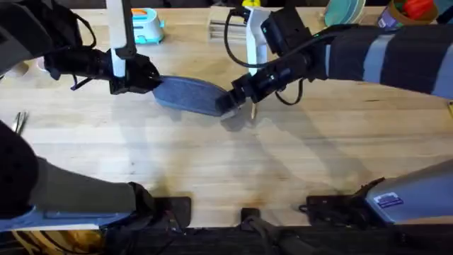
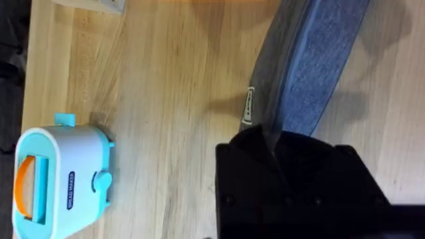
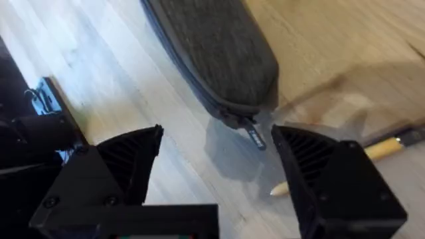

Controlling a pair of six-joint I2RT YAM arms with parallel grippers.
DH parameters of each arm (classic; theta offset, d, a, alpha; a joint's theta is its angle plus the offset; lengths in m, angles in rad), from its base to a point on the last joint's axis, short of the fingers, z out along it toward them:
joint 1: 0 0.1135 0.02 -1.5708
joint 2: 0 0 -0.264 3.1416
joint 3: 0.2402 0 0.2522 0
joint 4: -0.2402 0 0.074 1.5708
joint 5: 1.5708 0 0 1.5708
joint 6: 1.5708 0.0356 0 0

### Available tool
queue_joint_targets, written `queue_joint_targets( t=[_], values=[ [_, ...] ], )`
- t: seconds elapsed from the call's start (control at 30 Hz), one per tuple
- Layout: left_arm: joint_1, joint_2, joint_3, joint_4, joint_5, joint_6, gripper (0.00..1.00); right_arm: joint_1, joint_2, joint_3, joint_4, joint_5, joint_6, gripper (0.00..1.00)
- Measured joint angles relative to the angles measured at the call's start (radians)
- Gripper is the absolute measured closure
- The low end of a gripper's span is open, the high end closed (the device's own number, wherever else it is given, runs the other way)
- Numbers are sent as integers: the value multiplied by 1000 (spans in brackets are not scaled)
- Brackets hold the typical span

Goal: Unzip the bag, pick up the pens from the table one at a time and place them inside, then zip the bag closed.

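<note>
The grey-blue bag point(image 1: 187, 95) is held up above the middle of the table point(image 1: 226, 163), its zipper shut along its length. My left gripper point(image 1: 146, 79) is shut on the bag's left end point(image 2: 312, 66), which disappears between the black fingers point(image 2: 292, 172). My right gripper point(image 1: 230, 104) hovers open at the bag's other end point(image 3: 212, 46), its fingers point(image 3: 126, 166) straddling the small zipper pull tab point(image 3: 255, 136) without touching it. A yellow-tan pen point(image 3: 372, 149) lies on the wood just beyond that end, partly behind the right finger, and is visible by the gripper point(image 1: 253, 110).
A teal toy toaster point(image 1: 147, 25) stands at the back left, close to the left arm point(image 2: 60, 176). Dishes point(image 1: 343, 10) and a red item point(image 1: 414, 8) sit at the back right. Scissors point(image 1: 20, 120) lie at the far left edge.
</note>
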Motion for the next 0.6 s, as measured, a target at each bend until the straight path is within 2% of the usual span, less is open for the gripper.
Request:
queue_joint_targets(
  t=[0.23,0.5,0.6],
  values=[
    [0,0,0,0,0,0,958,9,5,0,57,0,-10,18],
    [0,0,0,0,0,0,958,9,12,0,58,0,-15,97],
    [0,0,0,0,0,0,958,9,18,0,59,0,-19,192]
  ],
)
